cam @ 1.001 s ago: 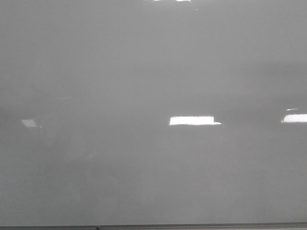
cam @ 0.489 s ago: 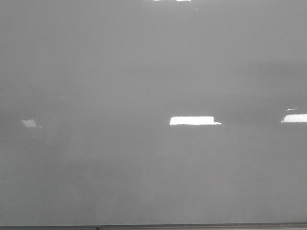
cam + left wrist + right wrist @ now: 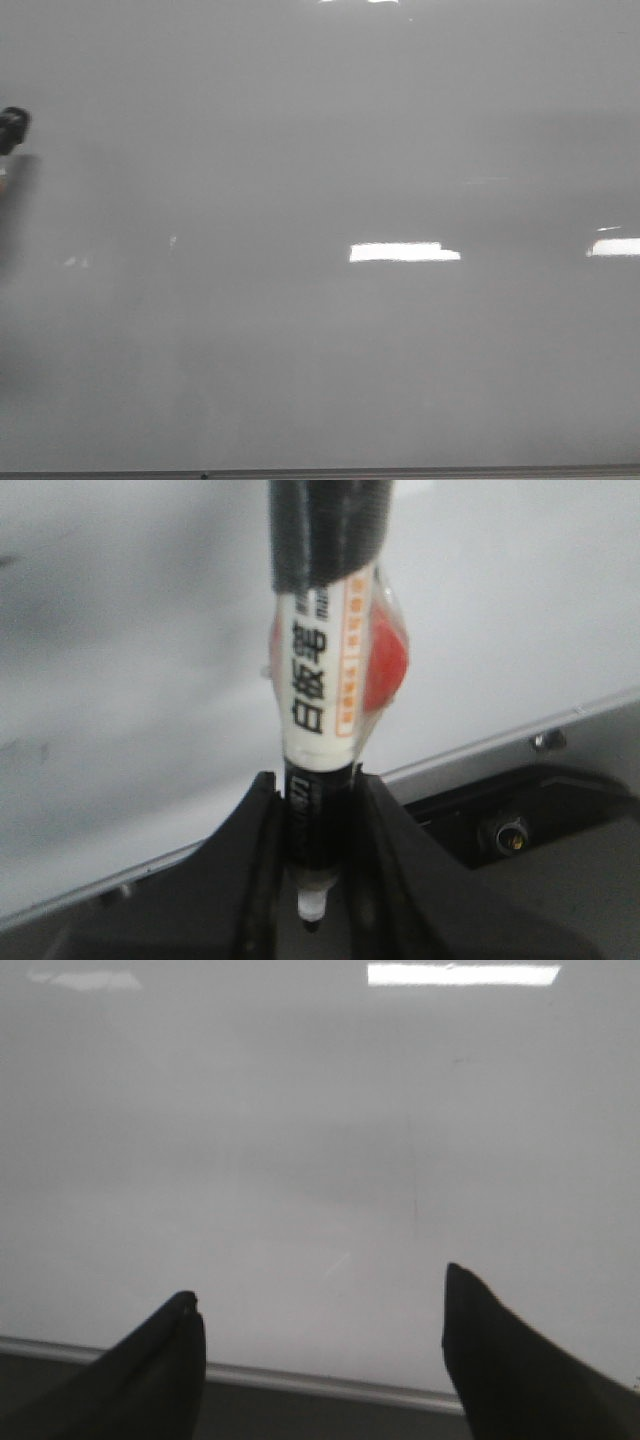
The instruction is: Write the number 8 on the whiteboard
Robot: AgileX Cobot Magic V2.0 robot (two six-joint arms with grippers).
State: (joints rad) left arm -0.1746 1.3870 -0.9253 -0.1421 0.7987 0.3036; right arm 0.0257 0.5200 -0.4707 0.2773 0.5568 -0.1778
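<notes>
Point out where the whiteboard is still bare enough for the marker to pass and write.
Nearly all of the whiteboard is unmarked: the wide stretch between its left edge and the bright reflections, and the band from those down to the bottom frame. Only the far left is occupied, where the marker, clamped in the left gripper, enters. The right gripper hangs open, empty.

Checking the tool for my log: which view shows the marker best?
The left wrist view: the marker fills it, label readable, clamped between the left gripper's fingers. The front view shows only a dark object at its left edge; the right wrist view shows none.
</notes>
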